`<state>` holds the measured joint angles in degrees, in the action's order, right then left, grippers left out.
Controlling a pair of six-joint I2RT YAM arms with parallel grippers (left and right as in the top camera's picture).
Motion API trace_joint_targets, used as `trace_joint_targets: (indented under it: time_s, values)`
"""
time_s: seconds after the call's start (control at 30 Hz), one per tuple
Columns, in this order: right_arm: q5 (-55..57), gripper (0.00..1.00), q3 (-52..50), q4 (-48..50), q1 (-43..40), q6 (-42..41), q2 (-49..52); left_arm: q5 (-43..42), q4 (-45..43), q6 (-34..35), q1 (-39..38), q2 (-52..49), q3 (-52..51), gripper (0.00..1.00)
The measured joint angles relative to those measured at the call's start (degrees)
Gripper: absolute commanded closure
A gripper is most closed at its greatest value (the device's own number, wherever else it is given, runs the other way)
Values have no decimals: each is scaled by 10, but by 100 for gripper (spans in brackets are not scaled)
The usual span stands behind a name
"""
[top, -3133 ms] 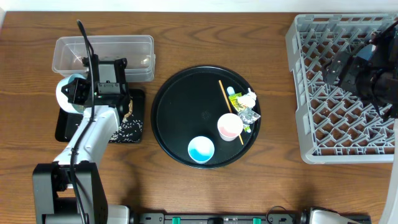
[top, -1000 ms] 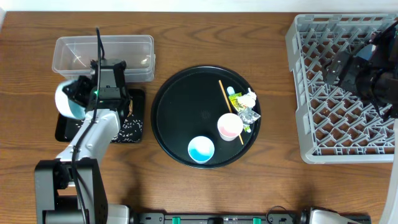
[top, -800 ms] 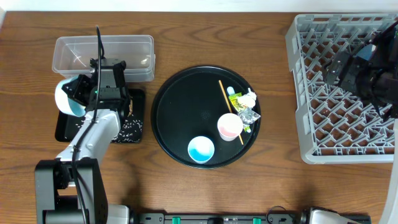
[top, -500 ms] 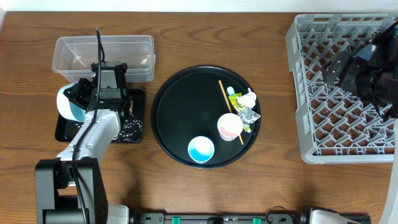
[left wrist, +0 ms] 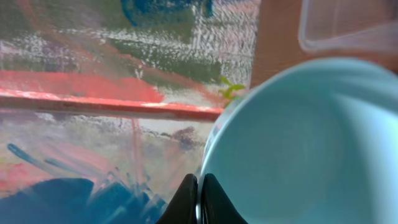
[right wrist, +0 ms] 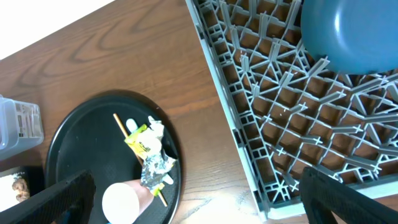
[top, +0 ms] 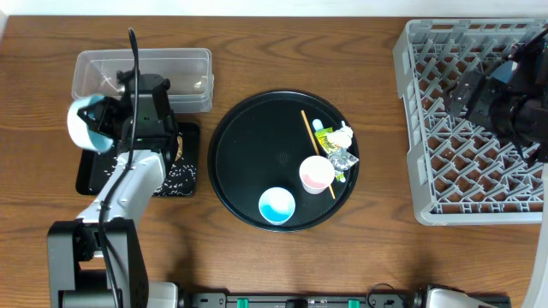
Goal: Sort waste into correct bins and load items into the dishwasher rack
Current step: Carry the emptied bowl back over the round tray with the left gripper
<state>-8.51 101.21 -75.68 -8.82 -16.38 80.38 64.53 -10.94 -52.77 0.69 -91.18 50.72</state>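
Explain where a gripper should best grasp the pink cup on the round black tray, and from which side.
Probably pinch the rim of the pink cup from straight above, one finger inside, one outside: it stands upright, mouth up. Take the rim on the side away from the foil wrappers and chopstick, which crowd its other side.
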Motion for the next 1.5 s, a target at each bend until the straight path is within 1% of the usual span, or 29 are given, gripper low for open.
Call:
trace_joint_targets:
  time_s: [0.07, 0.1, 0.23, 0.4, 0.53, 0.63, 0.8, 0.9, 1.03, 1.1, 1.2, 1.3, 1.5]
  values:
    - [0, 1, 0, 0, 0, 0, 0, -6, 39, 2, 0, -2, -2, 94]
    - [0, 1, 0, 0, 0, 0, 0, -9, 42, 2, 0, -3, -2, 94]
    - [0, 1, 0, 0, 0, 0, 0, -8, 14, 13, 0, -2, -3, 94]
    - [0, 1, 0, 0, 0, 0, 0, 1, 32, 76, 0, -2, -3, 94]
    - [0, 1, 0, 0, 0, 0, 0, 40, 32, 152, 0, -2, -3, 94]
    - [0, 1, 0, 0, 0, 0, 0, 59, 33, 184, 0, 3, -3, 94]
    - [0, 1, 0, 0, 0, 0, 0, 66, 48, 218, 0, 57, -3, 94]
    - [0, 1, 0, 0, 0, 0, 0, 47, 102, 241, 0, 103, -3, 94]
    - [0, 1, 0, 0, 0, 0, 0, -30, 204, 300, 1, 150, -2, 94]
    - [0, 1, 0, 0, 0, 0, 0, -101, 251, 338, 1, 172, -2, 94]
    - [0, 1, 0, 0, 0, 0, 0, -197, 266, 384, 2, 210, -2, 94]
    - [0, 1, 0, 0, 0, 0, 0, -264, 279, 423, 2, 255, 0, 94]
    - [0, 1, 0, 0, 0, 0, 0, -409, 340, 511, 2, 351, 26, 94]
